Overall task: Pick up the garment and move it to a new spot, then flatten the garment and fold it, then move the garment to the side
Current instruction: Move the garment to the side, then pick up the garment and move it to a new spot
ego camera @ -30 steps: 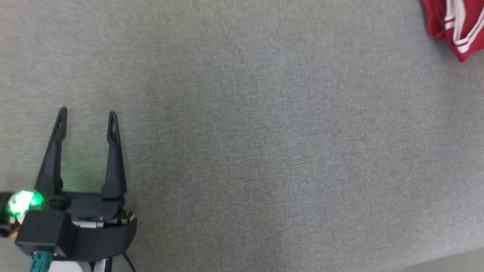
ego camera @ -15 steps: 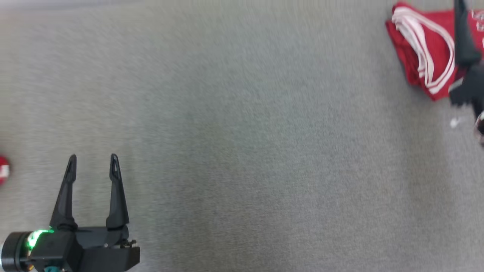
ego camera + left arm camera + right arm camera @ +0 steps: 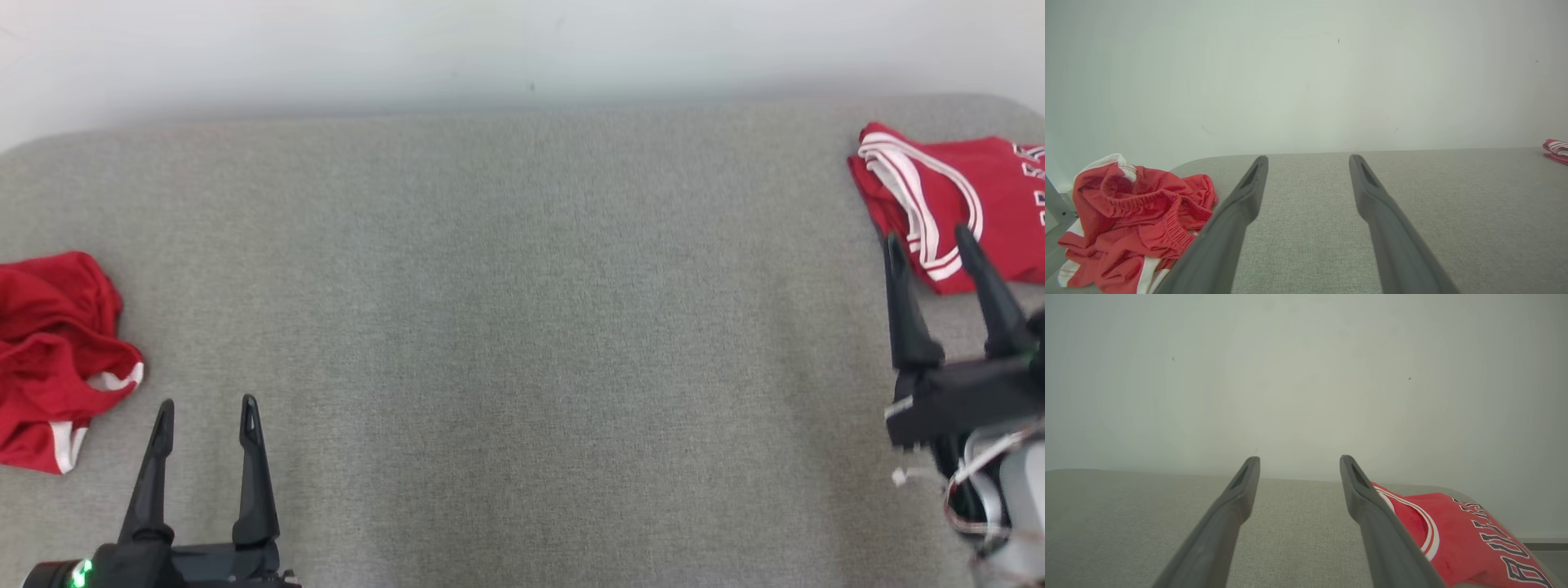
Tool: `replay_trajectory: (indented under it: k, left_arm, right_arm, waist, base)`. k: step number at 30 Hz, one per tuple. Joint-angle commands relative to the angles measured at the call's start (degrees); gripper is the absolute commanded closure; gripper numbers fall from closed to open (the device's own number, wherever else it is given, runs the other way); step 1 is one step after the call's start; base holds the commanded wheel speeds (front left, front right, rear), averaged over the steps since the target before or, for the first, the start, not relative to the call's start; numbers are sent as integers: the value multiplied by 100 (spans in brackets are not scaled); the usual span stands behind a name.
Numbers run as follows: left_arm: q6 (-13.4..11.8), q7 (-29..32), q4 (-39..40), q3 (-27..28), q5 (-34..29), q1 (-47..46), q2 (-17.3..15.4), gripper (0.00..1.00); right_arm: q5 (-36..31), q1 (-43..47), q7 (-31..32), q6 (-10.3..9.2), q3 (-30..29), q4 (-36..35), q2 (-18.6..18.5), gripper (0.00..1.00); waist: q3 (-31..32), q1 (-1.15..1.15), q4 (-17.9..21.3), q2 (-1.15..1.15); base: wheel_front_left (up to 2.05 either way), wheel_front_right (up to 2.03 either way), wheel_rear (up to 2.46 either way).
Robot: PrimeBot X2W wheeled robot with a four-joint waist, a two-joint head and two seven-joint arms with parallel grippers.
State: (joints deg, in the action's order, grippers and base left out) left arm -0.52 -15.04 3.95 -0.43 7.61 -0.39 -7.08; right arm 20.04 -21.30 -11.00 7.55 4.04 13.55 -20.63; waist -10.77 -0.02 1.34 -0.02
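A crumpled red-and-white cloth garment (image 3: 57,359) — apparently elastic-waisted shorts — lies heaped at the left edge of the grey fabric-covered table (image 3: 522,286). Soft, light and limp, it should sag when lifted; the gathered waistband looks the surest place to pinch. A second red piece, a folded white-trimmed jersey (image 3: 955,196), sits at the table's far right corner — two garments in all. Both pincers stand apart and empty: the left gripper (image 3: 207,403) over the table's near edge beside the heap, the right gripper (image 3: 929,237) near the jersey.

Red jersey (image 3: 951,200) with white stripes, red-and-white shorts (image 3: 61,359), grey table (image 3: 522,327)
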Motion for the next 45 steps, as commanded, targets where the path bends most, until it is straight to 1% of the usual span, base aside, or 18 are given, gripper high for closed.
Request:
replay_trajectory:
  k: [1, 10, 18, 22, 27, 40, 45]
  left_arm:
    - [-13, -15, -24, 13, 68, 98, 22, 0]
    - [37, -17, -277, 56, 121, 327, 34, 0]
    - [78, -18, -442, 61, 186, 534, 64, 0]
    - [102, -18, -516, 68, 208, 596, 70, 0]
    - [138, -17, -611, 19, 199, 618, 51, 0]
    - [138, -18, -746, -26, 227, 593, 32, 0]
    - [111, -18, -768, 0, 243, 502, 16, 0]
  right_arm:
    - [-39, 209, 23, -15, -84, -115, 72, 0]
    - [-203, 1607, 177, -15, -392, -983, 732, 0]
    - [-452, 2516, 320, -15, -564, -1544, 1219, 0]
    - [-501, 2737, 374, -15, -648, -1695, 1311, 0]
    - [-540, 2904, 413, -15, -702, -1702, 1398, 0]
    - [-558, 2943, 403, -15, -673, -1567, 1450, 0]
    - [-496, 2929, 354, -15, -616, -1524, 1474, 0]
  waist:
    - [208, 2, -81, 2]
    - [621, 2, -55, 2]
    - [935, 2, -94, 2]
    - [993, 2, -119, 2]
    - [1036, 2, -141, 2]
    - [1072, 2, -128, 2]
    - [1074, 2, -270, 2]
  base:
    - [0, 0, 0]
    - [0, 0, 0]
    - [0, 0, 0]
    - [0, 0, 0]
    - [0, 0, 0]
    - [0, 0, 0]
    - [0, 0, 0]
